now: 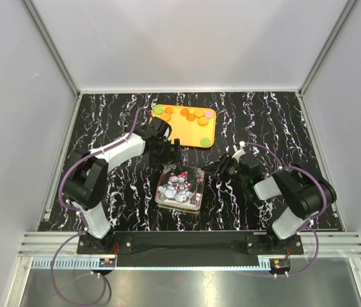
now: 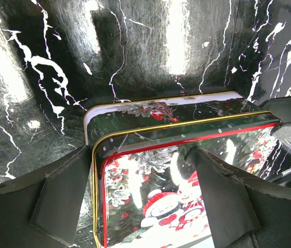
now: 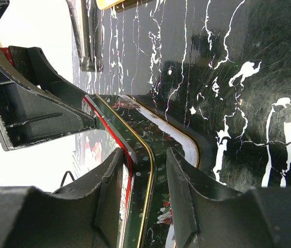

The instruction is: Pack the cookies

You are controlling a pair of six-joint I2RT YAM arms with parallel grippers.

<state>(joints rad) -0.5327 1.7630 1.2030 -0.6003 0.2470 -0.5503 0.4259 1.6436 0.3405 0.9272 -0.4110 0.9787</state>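
The cookies (image 1: 190,115), orange, green, pink and yellow discs, lie on an orange tray (image 1: 179,132) at the back of the table. A closed tin with snowmen on its lid (image 1: 180,187) sits in the middle. My left gripper (image 1: 168,152) hangs over the tin's far edge. In the left wrist view this gripper (image 2: 143,206) is open wide, one finger outside the tin's (image 2: 156,201) corner, the other above the lid. My right gripper (image 1: 223,168) is at the tin's right edge. In the right wrist view its (image 3: 145,201) fingers straddle the lid's rim (image 3: 148,155), with a gap on the outer side.
The black marbled tabletop (image 1: 270,128) is fenced by white walls at the back and sides. A metal rail (image 1: 193,244) runs along the near edge by the arm bases. A finger of the left gripper (image 3: 32,113) shows close by in the right wrist view.
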